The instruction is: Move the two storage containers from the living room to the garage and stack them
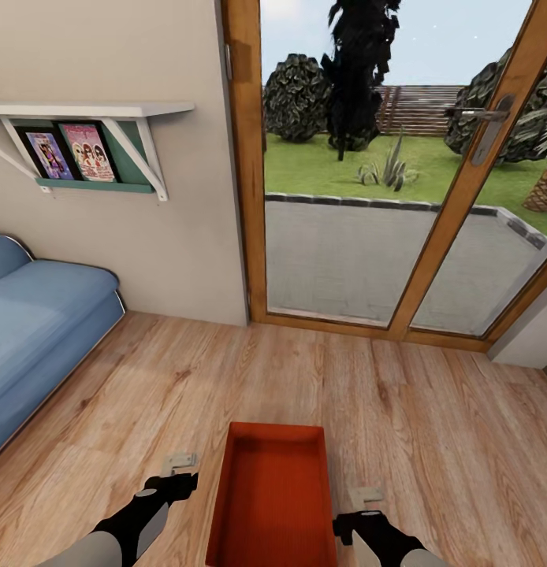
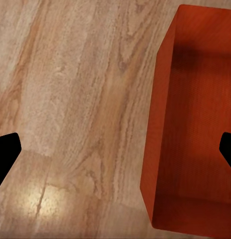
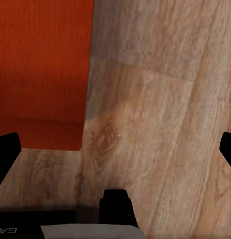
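— One storage container (image 1: 273,496) in sight, orange-red, open side up, resting on the light wood plank floor (image 1: 431,425) of the living room, between the two arms. Second container: not possible to locate from these views.

— And the fingers?

— Left gripper (image 1: 179,465) just beside the container's left wall, right gripper (image 1: 365,498) just beside its right wall. Both spread wide, holding nothing. In the left wrist view, dark fingertips (image 2: 5,152) at the two edges of the picture, with bare planks and the container's long wall (image 2: 160,124) in between. Same picture at the right wrist: fingertips (image 3: 5,149) far apart, a corner of the container (image 3: 40,74) and wood grain in the gap. No contact with the plastic, as far as visible.

— So, how much of the task done?

— Very little, probably. Still the living room: blue sofa (image 1: 37,323) on the left, wall shelf (image 1: 92,110) with two pictures above it, wood-framed glass doors (image 1: 368,181) ahead with lawn and paving outside. No grey garage floor, no red car anywhere. Container not lifted yet.

— What remains, then?

— Nearly everything, by my judgement: gripping this container from both sides, carrying to the garage, putting down on the floor there, then bringing the other one and stacking on top.
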